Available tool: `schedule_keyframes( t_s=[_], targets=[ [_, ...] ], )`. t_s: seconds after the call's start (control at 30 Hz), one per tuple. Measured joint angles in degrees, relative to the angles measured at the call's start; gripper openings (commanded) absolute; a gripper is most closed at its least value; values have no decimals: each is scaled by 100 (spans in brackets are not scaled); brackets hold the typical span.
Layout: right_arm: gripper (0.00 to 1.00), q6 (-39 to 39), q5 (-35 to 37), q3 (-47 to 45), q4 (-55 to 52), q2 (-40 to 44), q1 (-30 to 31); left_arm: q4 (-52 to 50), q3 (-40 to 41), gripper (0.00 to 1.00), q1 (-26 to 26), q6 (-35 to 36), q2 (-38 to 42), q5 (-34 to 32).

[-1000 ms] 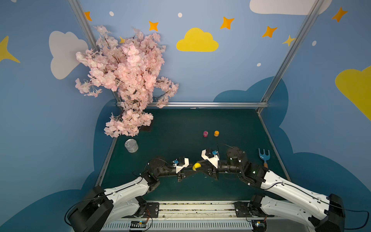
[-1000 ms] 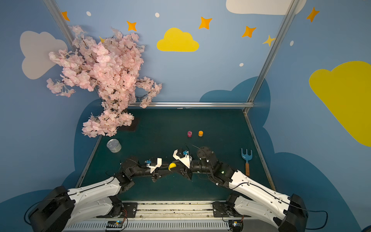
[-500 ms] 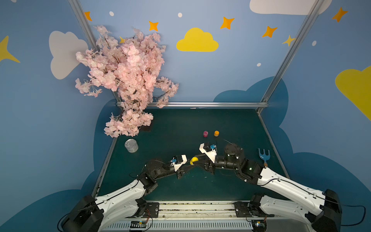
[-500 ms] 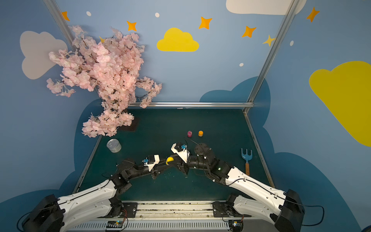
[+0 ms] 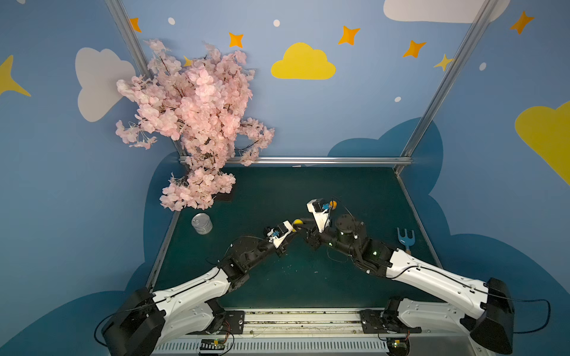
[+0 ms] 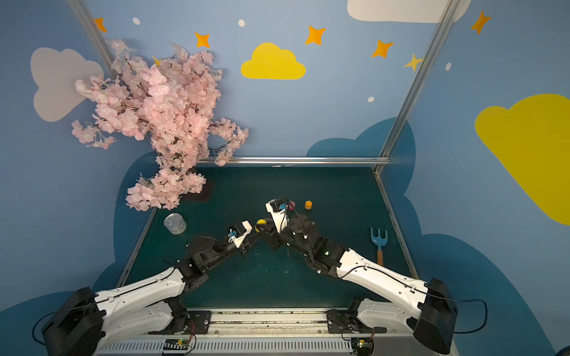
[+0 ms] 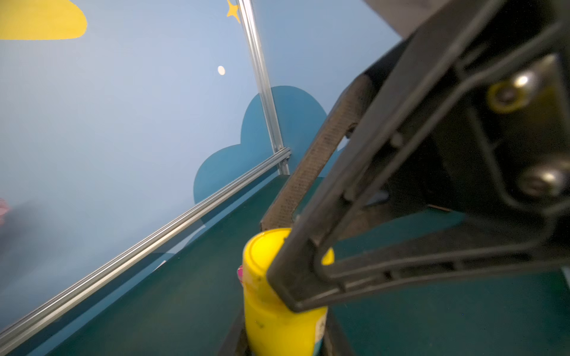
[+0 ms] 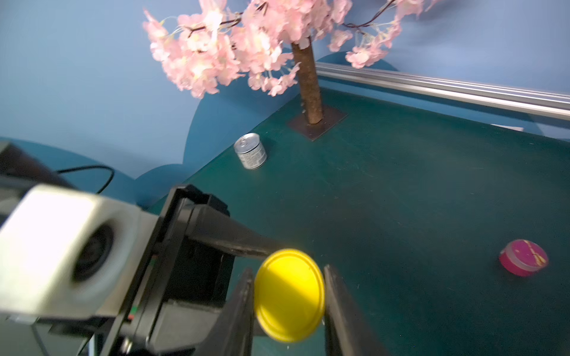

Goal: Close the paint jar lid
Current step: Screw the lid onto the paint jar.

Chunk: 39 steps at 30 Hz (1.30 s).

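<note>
**Task status.** Partly done. The yellow lid (image 7: 262,246) sits on the mouth of the paint jar (image 7: 277,326). In the left wrist view no gap shows between lid and jar. A finger of the opposite gripper crosses part of the seam, so it cannot be confirmed that the lid is turned fully home. Judgement: placing the lid is complete. Final tightening, release and setting the jar down remain.

**Location.** The jar is held clear of the surface (image 5: 308,277), between the two arms. It is well apart from the blossom tree (image 5: 197,123), on the robot's side of it. It appears tilted, with the lid facing the right arm.

**Left gripper** (image 5: 292,230). Pressed in on the body of the jar, with a finger on each side of its lower part. It carries the jar.

**Right gripper** (image 8: 289,274). Narrowed onto the lid, with one finger against each side of the rim. The lid's flat top faces the right wrist camera. It touches nothing else.

**Other items.** A tin can (image 5: 202,224) stands just in front of the tree's lowest blossoms, and a pink jar (image 8: 523,257) rests on the surface, well apart from the tree. Neither is in contact with either arm.
</note>
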State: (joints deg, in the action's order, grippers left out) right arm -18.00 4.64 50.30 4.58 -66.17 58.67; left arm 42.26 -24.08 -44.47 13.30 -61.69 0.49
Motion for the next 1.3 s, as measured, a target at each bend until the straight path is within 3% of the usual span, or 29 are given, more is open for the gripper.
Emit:
schedule_keyframes(
  t_s=[0.3,0.33,0.47,0.53,0.73,0.9,1.03,1.13,1.3],
  targets=[
    [0,-903,1322,284,72,-551,227,146,-326,26,-96,85,-662,-918],
    [3,-931,1388,282,59,-568,240,151,-326,26,-105,83,-693,-933],
    [40,-1003,1552,245,9,-485,306,177,-326,27,-136,52,-706,-907],
    [51,-1045,1541,140,-68,-337,343,210,-330,27,-157,20,-702,-920],
    [62,-1150,1482,-439,-584,372,564,258,-389,27,0,-90,-691,-1123],
    [63,-1102,1561,-1069,-756,1108,570,208,-297,28,15,-184,-680,-1056],
    [63,-645,1676,-1547,-763,1714,549,195,44,29,114,-264,-573,-387],
    [63,-13,1377,-1683,-765,2039,413,188,334,29,212,-282,-514,710],
    [63,1078,210,-1674,-710,2343,101,337,444,29,214,-396,-603,2798]
  ],
)
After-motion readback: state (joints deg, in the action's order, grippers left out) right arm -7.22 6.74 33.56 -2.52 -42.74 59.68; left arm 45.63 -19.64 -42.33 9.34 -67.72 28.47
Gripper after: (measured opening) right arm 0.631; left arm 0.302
